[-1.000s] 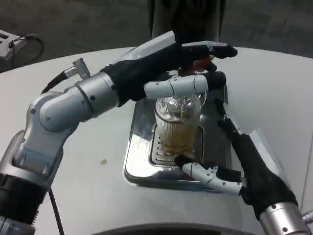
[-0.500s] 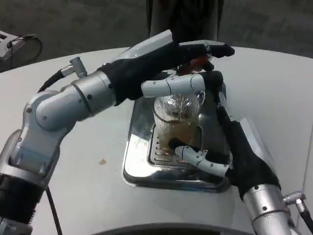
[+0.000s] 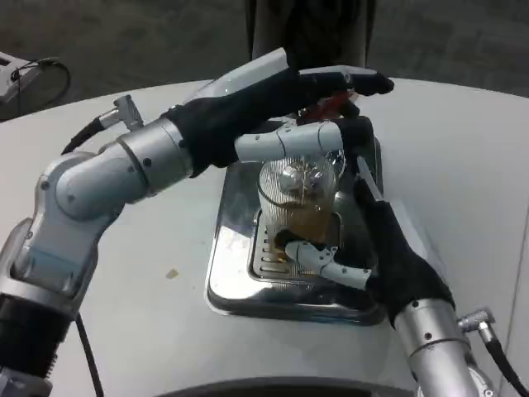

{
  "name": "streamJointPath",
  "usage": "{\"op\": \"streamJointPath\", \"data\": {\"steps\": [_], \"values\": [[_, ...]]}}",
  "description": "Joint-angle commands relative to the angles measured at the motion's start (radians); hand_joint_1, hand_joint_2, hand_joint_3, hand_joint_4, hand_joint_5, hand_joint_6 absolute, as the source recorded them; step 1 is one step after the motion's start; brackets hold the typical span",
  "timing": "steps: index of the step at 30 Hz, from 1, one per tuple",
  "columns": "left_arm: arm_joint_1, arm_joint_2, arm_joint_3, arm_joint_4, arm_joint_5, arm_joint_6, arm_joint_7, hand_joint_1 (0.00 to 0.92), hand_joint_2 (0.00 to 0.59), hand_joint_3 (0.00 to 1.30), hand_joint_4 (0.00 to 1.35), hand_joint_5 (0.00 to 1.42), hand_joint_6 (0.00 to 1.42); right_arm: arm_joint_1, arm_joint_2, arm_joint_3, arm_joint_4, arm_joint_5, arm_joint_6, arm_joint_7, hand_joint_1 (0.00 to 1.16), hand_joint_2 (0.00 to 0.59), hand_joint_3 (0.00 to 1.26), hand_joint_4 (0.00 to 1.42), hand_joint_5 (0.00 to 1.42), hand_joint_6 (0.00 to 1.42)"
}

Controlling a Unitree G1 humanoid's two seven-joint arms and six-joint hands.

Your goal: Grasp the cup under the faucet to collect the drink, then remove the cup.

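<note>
A clear ribbed cup (image 3: 299, 203) with amber drink in its lower part stands on the grille of a shiny metal drip tray (image 3: 235, 285). My left hand (image 3: 285, 107) reaches over the cup's top, its fingers resting on the red faucet lever (image 3: 335, 104) while a white finger lies across the cup's rim. My right hand (image 3: 372, 248) comes in from the right, thumb at the cup's front base and fingers along its right side, still open around the cup. The faucet spout is hidden behind my left hand.
The dispenser's dark column (image 3: 310, 33) rises behind the tray. The white round table (image 3: 149, 322) spreads to the left and right, with a small crumb (image 3: 172, 273) left of the tray. A grey device with a cable (image 3: 21, 70) lies at the far left.
My right hand has moved in from the tray's front right corner to reach around the cup's lower part. My left hand has stayed on the lever.
</note>
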Motion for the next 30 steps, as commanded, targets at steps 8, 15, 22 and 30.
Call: {"op": "streamJointPath", "data": {"steps": [8, 15, 22, 30], "values": [[-0.003, 0.013, -0.001, 0.031, 0.007, -0.014, -0.027, 0.0, 0.057, 0.21, 0.13, 0.23, 0.18, -0.068, 0.009, 0.004, 0.084, 0.024, -0.041, -0.039, 0.72, 0.2, 0.0, 0.0, 0.05, 0.03], [-0.012, 0.015, 0.003, 0.037, 0.007, -0.017, -0.035, 0.0, 0.058, 0.21, 0.13, 0.23, 0.18, -0.096, 0.02, 0.012, 0.123, 0.041, -0.06, -0.053, 0.72, 0.2, 0.0, 0.0, 0.05, 0.03], [-0.016, 0.023, 0.009, 0.036, 0.007, -0.018, -0.046, 0.0, 0.058, 0.21, 0.13, 0.23, 0.18, -0.105, 0.04, 0.015, 0.158, 0.052, -0.064, -0.087, 0.72, 0.2, 0.0, 0.0, 0.09, 0.03], [-0.017, 0.029, 0.016, 0.029, 0.008, -0.013, -0.055, 0.0, 0.058, 0.22, 0.13, 0.23, 0.18, -0.12, 0.052, 0.014, 0.191, 0.05, -0.073, -0.128, 0.72, 0.2, 0.0, 0.0, 0.1, 0.04]]}}
